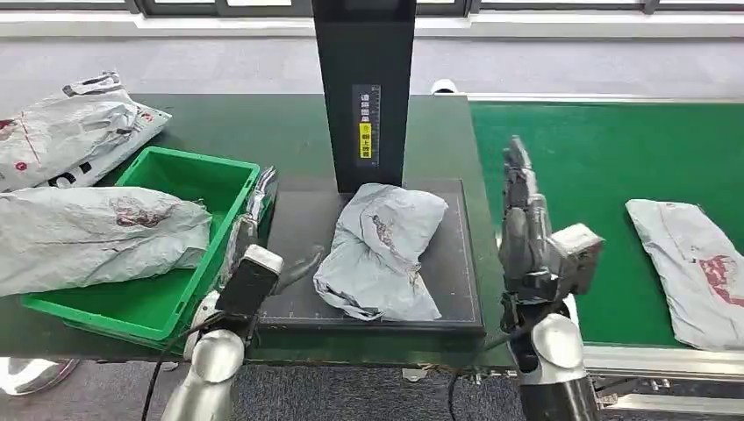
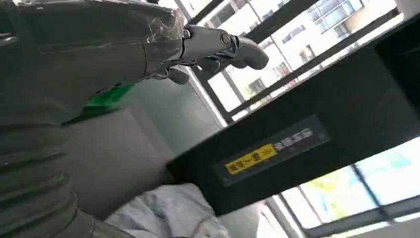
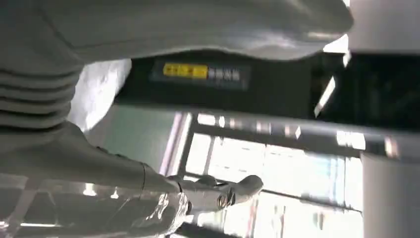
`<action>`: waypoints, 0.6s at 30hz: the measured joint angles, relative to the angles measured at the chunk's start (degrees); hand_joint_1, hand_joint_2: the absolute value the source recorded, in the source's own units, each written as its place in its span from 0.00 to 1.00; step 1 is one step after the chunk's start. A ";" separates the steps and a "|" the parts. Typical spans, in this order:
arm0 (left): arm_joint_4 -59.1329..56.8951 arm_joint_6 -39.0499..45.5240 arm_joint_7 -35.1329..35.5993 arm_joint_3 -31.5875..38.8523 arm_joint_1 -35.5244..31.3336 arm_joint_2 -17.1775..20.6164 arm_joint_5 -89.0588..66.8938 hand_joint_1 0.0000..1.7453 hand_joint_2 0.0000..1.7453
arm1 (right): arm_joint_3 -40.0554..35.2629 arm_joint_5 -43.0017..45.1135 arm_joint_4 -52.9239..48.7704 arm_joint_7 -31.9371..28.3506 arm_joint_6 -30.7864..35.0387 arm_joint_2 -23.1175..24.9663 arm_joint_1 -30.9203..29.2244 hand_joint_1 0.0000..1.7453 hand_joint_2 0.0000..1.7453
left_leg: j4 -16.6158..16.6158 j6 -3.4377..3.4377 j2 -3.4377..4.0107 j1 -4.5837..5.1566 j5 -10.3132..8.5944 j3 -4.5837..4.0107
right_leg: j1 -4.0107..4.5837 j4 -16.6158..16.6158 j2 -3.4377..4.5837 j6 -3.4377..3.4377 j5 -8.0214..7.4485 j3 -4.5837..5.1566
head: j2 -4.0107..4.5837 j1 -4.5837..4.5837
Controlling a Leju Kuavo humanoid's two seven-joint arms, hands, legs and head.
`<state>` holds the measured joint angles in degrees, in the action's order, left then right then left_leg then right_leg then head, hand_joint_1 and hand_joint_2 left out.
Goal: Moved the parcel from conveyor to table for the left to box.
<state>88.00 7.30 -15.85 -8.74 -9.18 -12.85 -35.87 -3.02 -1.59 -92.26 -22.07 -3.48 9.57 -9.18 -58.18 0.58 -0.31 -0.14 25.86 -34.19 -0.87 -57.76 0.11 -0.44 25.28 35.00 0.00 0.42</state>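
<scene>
A crumpled grey parcel [image 1: 383,248] lies on the dark scale plate [image 1: 455,263] in front of the black post. My left hand [image 1: 253,230] hovers at the plate's left edge beside the green box [image 1: 180,180], fingers extended and holding nothing. My right hand [image 1: 525,224] stands at the plate's right edge, fingers pointing away and apart, also holding nothing. The left wrist view catches the parcel [image 2: 168,215] and the left hand's fingers [image 2: 218,47]. In the right wrist view a bit of the parcel [image 3: 99,89] peeks past the hand. Another grey parcel [image 1: 693,263] lies on the green conveyor [image 1: 605,167].
A large grey parcel [image 1: 88,237] drapes over the green box's left rim. Another bagged parcel [image 1: 70,132] sits on the table at the back left. The black scanner post [image 1: 364,88] rises behind the plate, with a yellow label.
</scene>
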 measured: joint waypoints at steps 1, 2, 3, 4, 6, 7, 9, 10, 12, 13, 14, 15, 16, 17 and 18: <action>-0.48 -0.37 1.03 -0.13 -0.20 -0.02 -2.99 0.00 1.00 | 0.46 -0.62 -1.47 -0.24 0.55 0.24 1.25 0.00 1.00 | 0.00 0.00 0.01 0.00 0.01 0.00 | 0.00 0.00 0.01 0.00 0.00 0.01 | 0.00 0.00; -1.01 -0.95 2.11 -0.53 -0.57 -0.02 -5.72 0.00 1.00 | 0.79 -1.10 -2.67 -0.38 0.93 0.57 2.38 0.00 1.00 | 0.00 0.01 0.02 0.00 0.02 0.00 | 0.00 0.00 0.01 0.00 0.00 0.03 | 0.00 0.00; -1.83 -1.90 3.56 -1.15 -1.18 -0.04 -9.42 0.00 1.00 | 1.03 -1.71 -3.79 -0.38 1.21 0.92 3.29 0.00 1.00 | 0.00 0.01 0.03 0.00 0.02 0.00 | 0.00 0.01 0.02 0.01 0.00 0.06 | 0.00 0.02; -2.96 -2.94 4.78 -1.93 -2.18 -0.11 -13.10 0.00 1.00 | 1.45 -2.33 -4.81 -0.38 1.54 1.25 4.22 0.00 1.00 | 0.00 0.01 0.02 0.00 0.02 0.00 | 0.00 0.01 0.01 0.00 0.00 0.05 | 0.00 0.00; -6.59 -5.16 6.52 -4.04 -4.84 -0.48 -19.83 0.00 1.00 | 2.73 -3.13 -6.76 -0.37 1.75 2.40 6.00 0.00 1.00 | 0.00 0.00 0.00 0.00 0.01 -0.01 | 0.00 0.01 -0.05 0.00 0.00 0.01 | 0.00 0.00; -8.68 -6.20 6.85 -5.19 -6.33 -0.80 -21.80 0.00 1.00 | 3.32 -3.29 -7.46 -0.38 1.75 2.97 6.70 0.00 1.00 | -0.01 0.00 0.00 0.00 0.00 0.00 | 0.00 0.01 -0.06 0.01 -0.01 0.02 | 0.00 0.00; -14.31 -8.33 7.53 -8.01 -10.42 -1.62 -25.21 0.00 1.00 | 4.57 -3.37 -8.67 -0.38 1.75 4.00 7.85 0.00 1.00 | -0.02 0.00 0.00 0.01 -0.03 0.01 | -0.01 0.01 -0.04 0.00 -0.08 0.02 | 0.00 0.00; -17.92 -9.37 7.91 -9.76 -12.74 -2.31 -27.02 0.00 1.00 | 5.22 -3.40 -9.19 -0.35 1.73 4.59 8.17 0.00 1.00 | -0.02 -0.01 0.00 0.02 -0.05 0.01 | -0.02 0.01 -0.05 -0.01 -0.10 0.01 | 0.00 0.00; -23.56 -10.89 8.07 -12.68 -16.60 -3.35 -29.27 0.00 1.00 | 6.15 -3.61 -9.66 -0.11 1.62 5.42 8.32 0.00 1.00 | -0.03 -0.02 0.04 0.04 -0.06 0.01 | -0.05 0.01 0.00 -0.05 -0.14 -0.02 | 0.00 0.00; -26.85 -11.52 8.07 -14.43 -18.07 -4.00 -29.94 0.00 1.00 | 6.65 -3.77 -9.76 0.00 1.58 5.82 8.33 0.00 1.00 | -0.03 -0.03 0.08 0.06 -0.06 0.03 | -0.07 0.01 0.06 -0.05 -0.16 -0.01 | 0.00 0.00; -29.61 -11.76 8.07 -15.74 -19.58 -4.65 -30.29 0.00 1.00 | 6.98 -3.81 -9.83 0.06 1.49 6.08 8.38 0.00 1.00 | -0.03 -0.03 0.12 0.07 -0.06 0.04 | -0.08 0.01 0.10 -0.05 -0.17 -0.01 | 0.00 0.00; -31.86 -12.27 7.94 -16.72 -20.98 -5.09 -30.47 0.00 1.00 | 7.11 -3.83 -9.85 0.08 1.45 6.28 8.43 0.00 1.00 | -0.03 -0.03 0.12 0.07 -0.06 0.04 | -0.08 0.01 0.10 -0.05 -0.17 0.00 | 0.00 0.00; -34.72 -12.99 7.55 -17.79 -22.44 -5.47 -30.71 0.00 1.00 | 7.33 -3.88 -9.85 0.15 1.43 6.49 8.44 0.00 1.00 | -0.03 -0.03 0.12 0.07 -0.06 0.04 | -0.07 0.01 0.10 -0.05 -0.17 0.01 | 0.00 0.00; -37.17 -13.78 7.13 -18.71 -23.99 -5.90 -30.75 0.00 1.00 | 7.59 -3.88 -9.85 0.24 1.34 6.71 8.44 0.00 1.00 | -0.03 -0.03 0.10 0.07 -0.06 0.04 | -0.07 0.01 0.09 -0.05 -0.17 0.00 | 0.00 0.00; -39.79 -14.53 6.72 -19.83 -25.22 -6.21 -30.73 0.00 1.00 | 7.74 -3.88 -9.83 0.34 1.19 6.84 8.44 0.00 1.00 | -0.03 -0.03 0.09 0.07 -0.06 0.03 | -0.07 0.01 0.09 -0.05 -0.17 -0.01 | 0.00 0.00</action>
<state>48.21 -7.22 -9.13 -28.57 -34.40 -19.06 -66.60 4.72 -5.47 -102.09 -21.73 -2.29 16.41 -0.75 -58.21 0.56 -0.22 -0.08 25.79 -34.16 -0.94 -57.75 0.20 -0.49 25.11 35.00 0.00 0.41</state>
